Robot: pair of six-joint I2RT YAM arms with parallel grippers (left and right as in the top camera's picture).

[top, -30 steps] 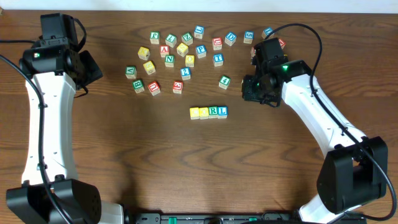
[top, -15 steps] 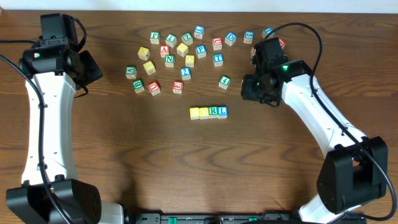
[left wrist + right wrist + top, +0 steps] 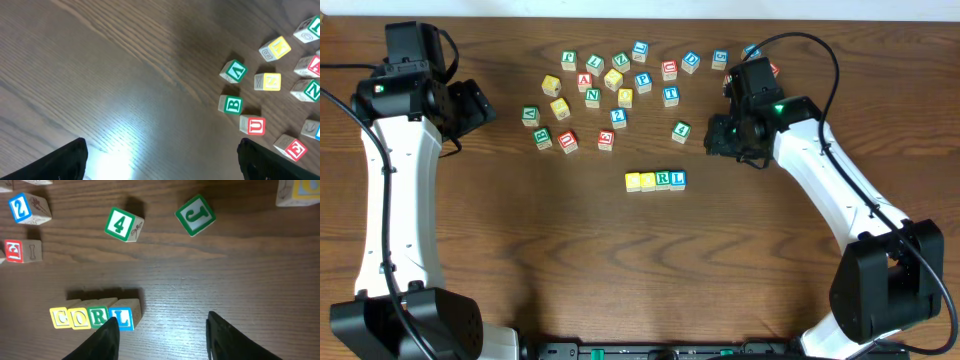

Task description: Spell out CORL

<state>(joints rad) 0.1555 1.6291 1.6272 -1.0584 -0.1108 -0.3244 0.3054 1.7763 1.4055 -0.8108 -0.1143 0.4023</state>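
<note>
1. The CORL row (image 3: 656, 180) lies flat on the bare wooden table (image 3: 520, 260), near its middle, well below the scatter of loose cubes (image 3: 610, 85).
2. In the right wrist view the row reads left to right: the yellow-topped C cube (image 3: 61, 318), the yellow-topped O cube (image 3: 80, 318), the white R cube (image 3: 98, 316) with a green letter, and the white L cube (image 3: 121, 317) with a blue letter. The four stand side by side, touching, in one straight line.
3. The right gripper (image 3: 162, 322) hovers to the right of the row, its fingers spread apart with nothing between them. One dark fingertip overlaps the L cube in that view; whether it touches the cube cannot be told.
4. Beyond the row, apart from it, sit a green 4 cube (image 3: 120, 225) and a tilted green J cube (image 3: 195, 215).
5. The left gripper (image 3: 160, 155) is at the far left of the table, away from the row, jaws wide and holding nothing.
6. Its camera shows bare wood below and, to the right, a green B cube (image 3: 231, 104) beside a red U cube (image 3: 254, 125).
</note>
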